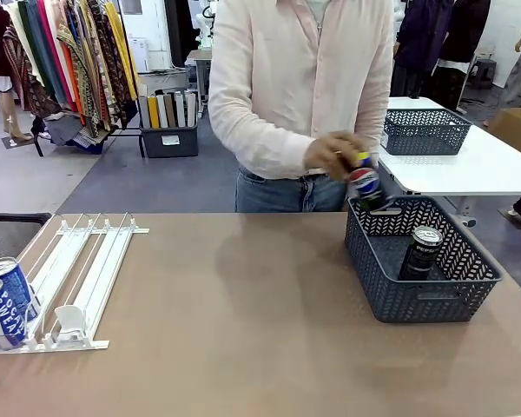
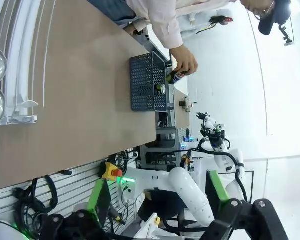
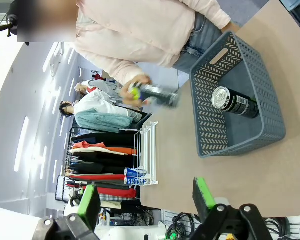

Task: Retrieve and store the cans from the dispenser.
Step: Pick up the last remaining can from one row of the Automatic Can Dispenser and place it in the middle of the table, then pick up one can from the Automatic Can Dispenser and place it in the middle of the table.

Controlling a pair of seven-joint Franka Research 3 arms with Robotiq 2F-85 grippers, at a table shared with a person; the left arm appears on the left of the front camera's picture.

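Brown and matte, the worktop (image 1: 243, 330) runs across the front view, with racks of hanging clothes (image 1: 69, 61) and a white table (image 1: 486, 169) carrying a second lattice basket (image 1: 425, 130) behind it. At the worktop's left edge lies the flat white plastic dispenser (image 1: 91, 274) of parallel lanes with thin clear rails. Two blue drink cans with silver tops and white lettering (image 1: 11, 288) stand upright, touching each other, at the near end of its leftmost lanes. A white pusher block (image 1: 69, 317) sits at the near end of a lane just right of them.

Well apart from it, on the right, stands a dark blue-grey lattice plastic basket (image 1: 417, 300). Inside, toward its near right part, a black can with white lettering (image 1: 421, 252) stands upright.

A person in a pale pink shirt and jeans stands at the far side. One hand (image 1: 334, 155) holds a dark can with red, blue and yellow markings (image 1: 363, 184), tilted, just above the basket's far rim; motion blur hides its details.

The left gripper (image 2: 157, 185) shows in its wrist view with jaws spread wide and nothing between them, off the worktop's near edge. The right gripper (image 3: 145, 185) likewise has its jaws spread and empty, with the basket and the held can farther off.
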